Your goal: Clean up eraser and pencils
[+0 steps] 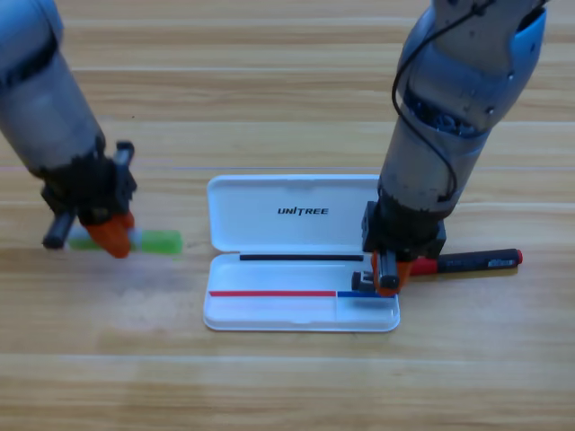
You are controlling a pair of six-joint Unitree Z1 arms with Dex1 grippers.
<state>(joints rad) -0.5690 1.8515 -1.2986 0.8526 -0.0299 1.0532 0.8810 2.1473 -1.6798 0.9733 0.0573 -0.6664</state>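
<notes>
High view is showing a wooden table (287, 386) with an open white case (302, 253) lying near its middle, and everything here is being placed against that case. The left pincer (106, 235) is hanging well to the left of the case, about level with its hinge, pointing down over the green pencil (154, 241); its orange tips are gripping the pencil. That green pencil is held up off the table, roughly crosswise, with its nearer end just short of the case's left edge. The right pincer (386, 274) is reaching down over the right end of the case's lower tray, above the small right-hand compartment; how far it is open cannot be told, since its body is hiding the gap. A small dark thing is showing at its tips, but I cannot tell if that is the eraser. The red and black pencil (472, 262) is lying on the table just to the right of the case, pointing away from it, its red end passing behind the right pincer.
</notes>
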